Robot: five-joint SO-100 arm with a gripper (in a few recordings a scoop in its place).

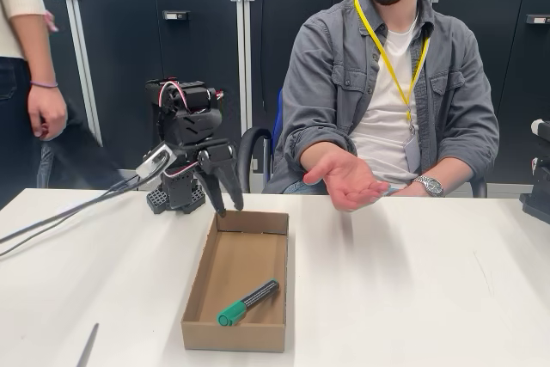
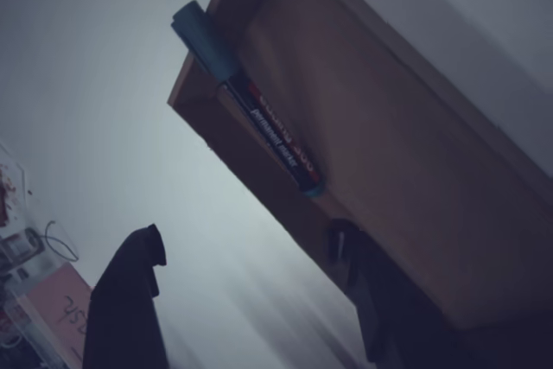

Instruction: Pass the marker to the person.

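Marker, dark-bodied with green cap, lies diagonally in the shallow cardboard box, ahead of our spread, empty fingers poised over its far rim.

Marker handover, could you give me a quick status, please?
Tool open, above box's far wall. Marker lying in cardboard box. Person's open hand waiting, palm up.

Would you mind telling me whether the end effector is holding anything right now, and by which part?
Nothing is held. The end effector hangs open above the box's far end, while the marker lies inside.
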